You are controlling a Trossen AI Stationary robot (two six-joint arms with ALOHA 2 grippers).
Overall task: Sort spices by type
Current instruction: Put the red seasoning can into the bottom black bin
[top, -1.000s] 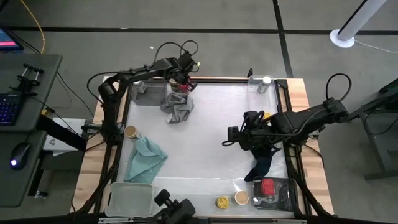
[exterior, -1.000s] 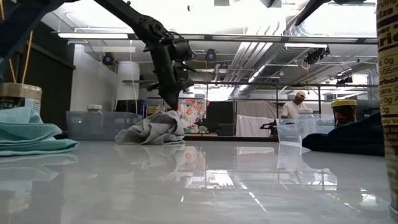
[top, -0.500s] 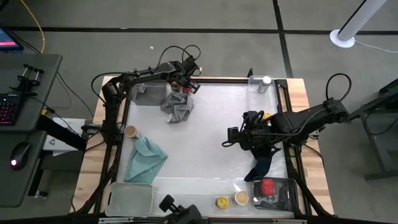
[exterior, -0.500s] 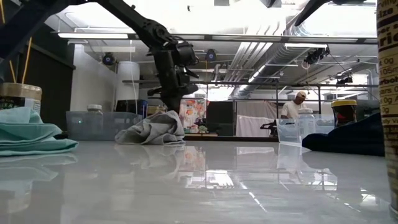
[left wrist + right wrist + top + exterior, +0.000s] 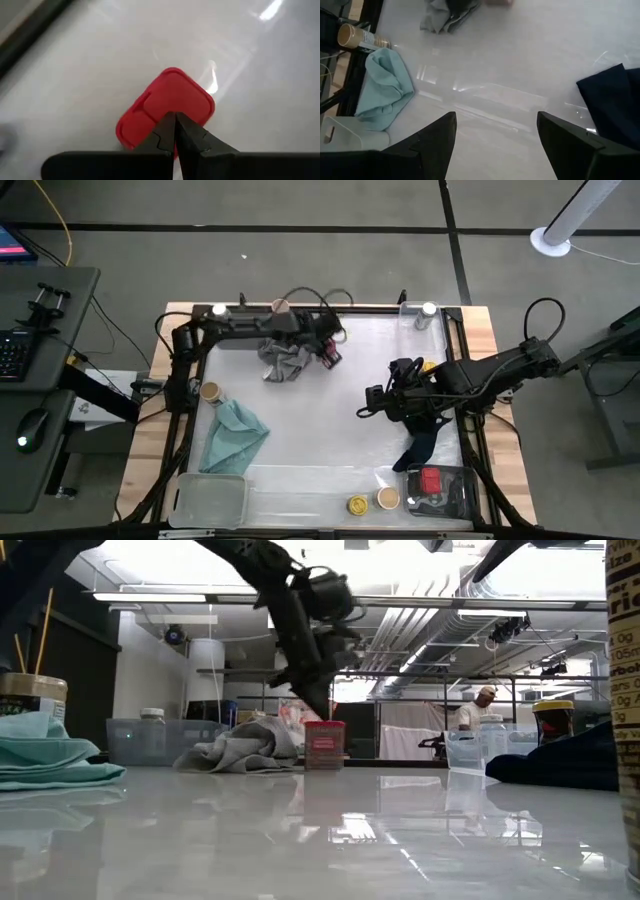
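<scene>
Our left gripper (image 5: 330, 355) has moved from the grey cloth (image 5: 285, 360) toward the table's middle, its shut fingers touching a red tin (image 5: 324, 745) that stands just beside the cloth, which we fear may tip over if pushed further

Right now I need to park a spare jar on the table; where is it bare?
The widest bare stretch lies mid-table, bordered by the grey cloth, the teal cloth and the right gripper. The near right corner is crowded: navy cloth, two jars, a tray.
</scene>
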